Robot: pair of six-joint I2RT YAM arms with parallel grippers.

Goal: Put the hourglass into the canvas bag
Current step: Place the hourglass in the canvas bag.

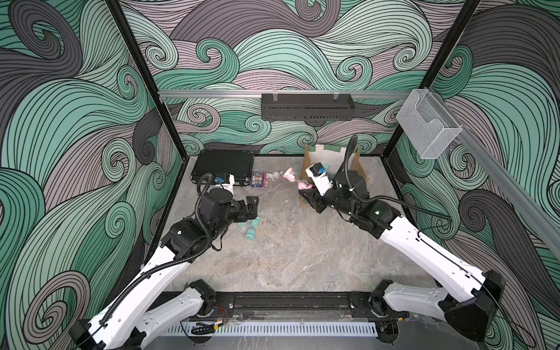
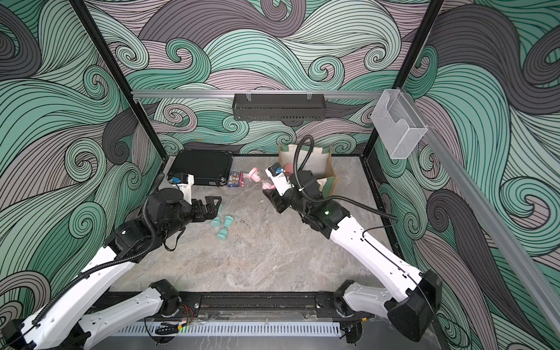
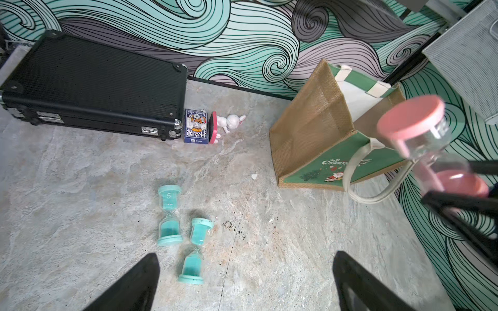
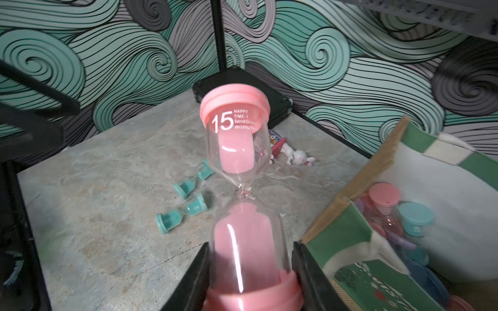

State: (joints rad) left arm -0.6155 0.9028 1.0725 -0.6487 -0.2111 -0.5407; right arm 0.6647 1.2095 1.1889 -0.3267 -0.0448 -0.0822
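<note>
The right end effector (image 4: 250, 245) is clamped on the lower bulb of a pink hourglass (image 4: 237, 145), close to its cap. The jaws are partly open against the glass. The hourglass hangs in the air, tilted, just beside the open bag (image 3: 307, 129) and not yet over its mouth. The bag stands at the back of the surface (image 3: 80, 188) with a handle drooping down its green front. Several other timers (image 4: 385, 199) already lie inside it.

The left end effector (image 3: 245, 257) hovers empty with its jaws wide apart above two teal hourglasses (image 3: 169, 215) that lie on the surface.

The grip looks risky. Smooth glass held at one end could pivot or slip out. The free end could snag the bag's rim or handle and drag the soft bag over. A release from too high could crack glass against the timers below.
</note>
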